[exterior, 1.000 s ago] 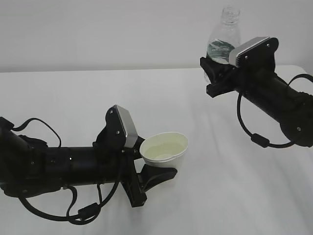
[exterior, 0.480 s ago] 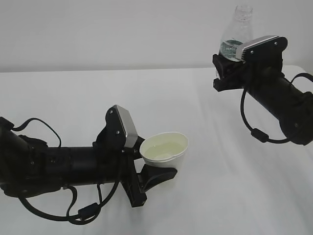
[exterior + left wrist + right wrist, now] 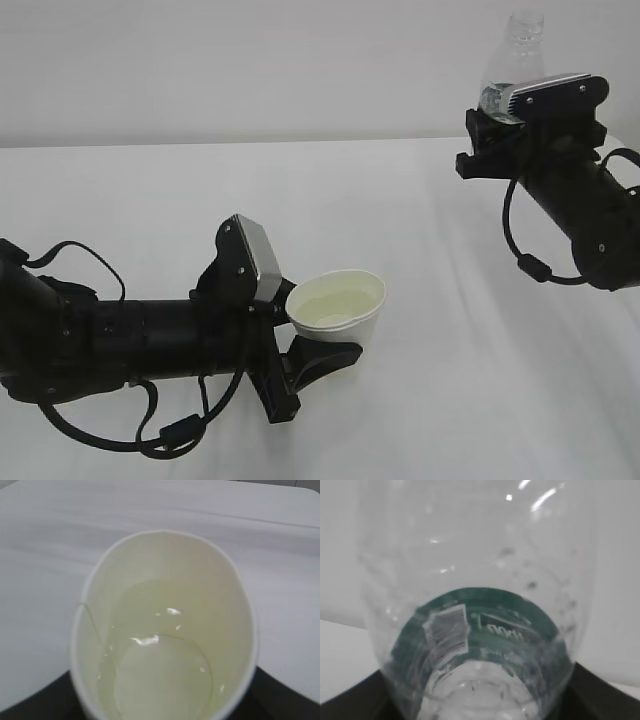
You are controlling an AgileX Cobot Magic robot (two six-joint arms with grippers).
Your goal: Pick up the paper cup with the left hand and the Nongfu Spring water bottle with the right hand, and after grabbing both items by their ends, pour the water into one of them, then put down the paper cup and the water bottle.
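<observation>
Left pincer [image 3: 325,352] clamping one paper cup [image 3: 338,305], right pincer [image 3: 500,135] one water bottle [image 3: 512,60].

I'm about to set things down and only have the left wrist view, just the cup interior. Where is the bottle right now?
Observer: The Nongfu Spring water bottle is upright in the right end effector, raised at the far right, well away from the paper cup.
Operator: Any water left in it?
Observer: The right wrist view shows droplets on the walls; I see no pooled water there.
Operator: Is my cup off the table?
Observer: The exterior view shows the left end effector gripping its lower part; whether its base touches the table I cannot tell.
</observation>
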